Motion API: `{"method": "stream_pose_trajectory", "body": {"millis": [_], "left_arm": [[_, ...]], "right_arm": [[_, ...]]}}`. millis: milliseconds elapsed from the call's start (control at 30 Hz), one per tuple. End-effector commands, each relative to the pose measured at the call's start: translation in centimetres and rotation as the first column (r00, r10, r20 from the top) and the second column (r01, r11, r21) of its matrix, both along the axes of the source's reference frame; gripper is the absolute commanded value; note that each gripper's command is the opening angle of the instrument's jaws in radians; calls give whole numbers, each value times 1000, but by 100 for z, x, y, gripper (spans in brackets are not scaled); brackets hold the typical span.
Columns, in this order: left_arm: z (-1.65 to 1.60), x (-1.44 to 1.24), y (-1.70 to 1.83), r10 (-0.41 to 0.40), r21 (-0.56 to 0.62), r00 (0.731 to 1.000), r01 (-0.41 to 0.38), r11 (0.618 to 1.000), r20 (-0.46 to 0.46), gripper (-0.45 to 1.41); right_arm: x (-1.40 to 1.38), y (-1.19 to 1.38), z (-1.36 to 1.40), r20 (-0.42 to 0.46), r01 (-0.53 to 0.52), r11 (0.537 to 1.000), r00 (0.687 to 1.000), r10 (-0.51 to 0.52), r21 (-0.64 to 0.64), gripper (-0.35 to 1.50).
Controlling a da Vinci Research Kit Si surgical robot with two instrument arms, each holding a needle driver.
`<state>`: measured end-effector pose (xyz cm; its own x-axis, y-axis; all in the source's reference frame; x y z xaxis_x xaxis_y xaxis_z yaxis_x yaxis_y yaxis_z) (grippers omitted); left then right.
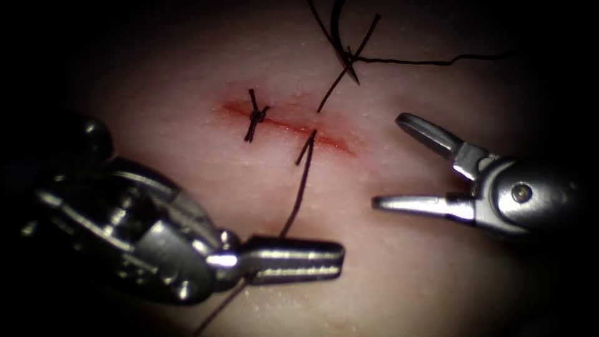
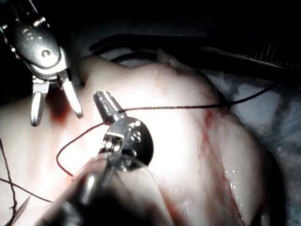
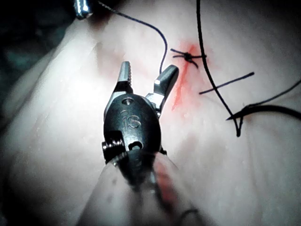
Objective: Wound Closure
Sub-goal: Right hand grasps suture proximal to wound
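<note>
1 slab of pale pink pork tissue (image 1: 187, 75) with 1 short red cut (image 1: 287, 128) running left-high to right-low, thin red fluid (image 1: 331, 142) along it. 1 finished dark knot (image 1: 256, 115) with short cut ends sits on the cut's left part. 1 dark curved needle (image 1: 340, 37) lies on the tissue surface beyond the cut's right end, tip down toward the cut, not in the tissue as far as can be seen, held by neither tool. 1 dark thread (image 1: 299, 193) rises from the clenched left tool (image 1: 340, 257) to the cut's middle; another stretch comes out on the cut's far side and runs up to the needle, more trailing off right. 2 silver needle drivers. Left tool comes in low from the left, jaws level, pointing right, pinched on the thread near the cut's near side. Right tool (image 1: 387, 161) enters from the right, jaws spread wide, pointing left, grasping nothing, just right of the cut's right end, above the tissue. Right wrist view: same spread jaws, knot (image 3: 188, 56) beyond them.
</note>
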<state>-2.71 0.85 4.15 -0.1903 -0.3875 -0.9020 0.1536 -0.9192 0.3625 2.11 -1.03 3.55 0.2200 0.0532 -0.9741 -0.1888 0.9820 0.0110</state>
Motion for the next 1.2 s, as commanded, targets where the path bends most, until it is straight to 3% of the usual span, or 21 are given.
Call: {"method": "stream_pose_trajectory", "body": {"millis": [33, 200, 300, 433, 633, 900, 1200], "left_arm": [[6, -5, -7, 0, 4, 1000, 0, 1000, 1, -45], [8, -5, -4, -5, 43, 1000, 5, 999, 3, -45], [8, -4, -4, -9, 77, 1000, 9, 997, 2, -45], [7, -4, -2, -7, 90, 1000, 7, 996, 3, -45], [6, -3, -1, -7, 115, 1000, 6, 993, 3, -45], [6, -4, 1, 5, 122, 1000, -5, 993, 1, -45], [3, -2, -2, 11, 128, 1000, -11, 992, 2, -45]], "right_arm": [[21, -4, -5, -8, 35, 997, 999, -35, -62, 123], [34, -3, -1, -8, 73, 976, 997, -76, -205, 120], [39, -2, -1, 25, 88, 939, 996, -85, -332, 116], [45, 1, -5, 59, 129, 905, 992, -114, -405, 113], [52, -1, -11, 103, 190, 865, 982, -160, -465, 111], [68, -10, -25, 118, 239, 839, 971, -208, -488, 106], [74, -13, -19, 131, 270, 829, 963, -236, -490, 101]]}}
